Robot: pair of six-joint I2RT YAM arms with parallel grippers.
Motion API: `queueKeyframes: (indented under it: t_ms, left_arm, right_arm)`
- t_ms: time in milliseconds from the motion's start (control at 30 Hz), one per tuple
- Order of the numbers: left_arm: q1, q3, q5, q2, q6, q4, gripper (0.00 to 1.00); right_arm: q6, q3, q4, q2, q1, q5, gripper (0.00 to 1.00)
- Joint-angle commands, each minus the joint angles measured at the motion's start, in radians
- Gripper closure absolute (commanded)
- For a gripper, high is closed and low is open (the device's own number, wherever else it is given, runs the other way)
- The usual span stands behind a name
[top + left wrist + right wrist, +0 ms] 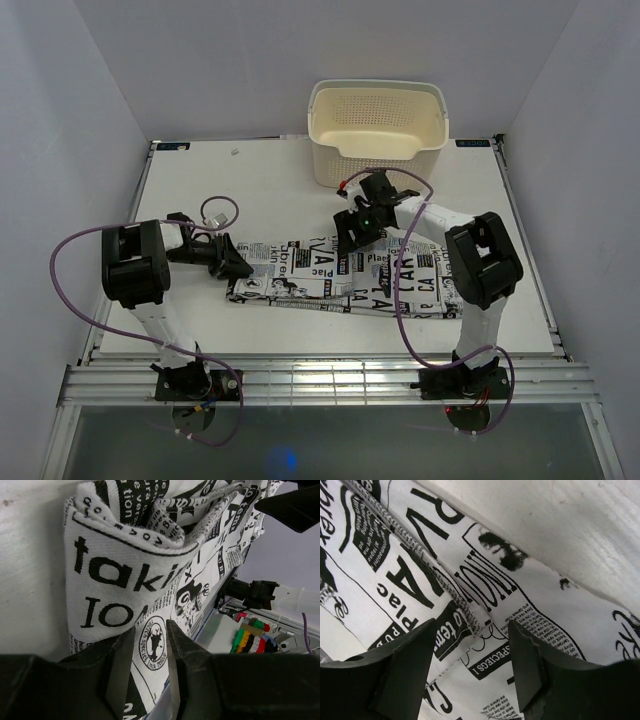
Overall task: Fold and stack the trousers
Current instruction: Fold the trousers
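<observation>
From above, the trousers (300, 278) are seen laid in a long folded strip across the middle of the white table (190, 185). They are well apart from the cream basket (378, 135), which is set at the far edge. The left gripper (232, 262) is placed at the strip's left end. The right gripper (353, 230) is held over the strip's far edge, near its middle.

In the left wrist view, a folded end of the printed cloth is seen bunched against the table. A layer of it is seen between the two fingers (119, 672), which are partly open and not closed on it.

In the right wrist view, the fingers (409, 672) are spread wide just above flat printed cloth crossed by a stitched seam. Nothing is gripped between them, and bare table is seen beyond the cloth's edge.
</observation>
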Motion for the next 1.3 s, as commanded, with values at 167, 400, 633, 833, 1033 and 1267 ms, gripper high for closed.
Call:
queueKeyframes:
  t_ms: [167, 400, 633, 833, 1033, 1267]
  left_arm:
    - [-0.008, 0.051, -0.024, -0.087, 0.025, -0.03, 0.49]
    - [-0.008, 0.094, 0.133, -0.227, -0.042, -0.014, 0.48]
    - [-0.017, 0.148, 0.15, -0.047, -0.134, 0.121, 0.51]
    - [-0.021, 0.209, 0.079, 0.15, -0.214, 0.238, 0.54]
    - [-0.008, 0.303, 0.01, 0.198, -0.173, 0.191, 0.53]
    - [0.067, 0.326, -0.04, 0.0, 0.087, -0.122, 0.37]
  right_arm:
    - [-0.086, 0.023, -0.038, -0.205, -0.004, -0.186, 0.19]
    - [-0.023, -0.068, 0.017, -0.231, 0.022, -0.42, 0.37]
    - [-0.058, -0.1, 0.002, -0.097, 0.03, -0.449, 0.43]
    - [-0.083, -0.074, 0.011, 0.038, 0.032, -0.385, 0.45]
    - [-0.114, -0.018, -0.021, 0.105, 0.029, -0.335, 0.45]
    - [-0.147, 0.038, -0.085, 0.024, 0.023, -0.361, 0.42]
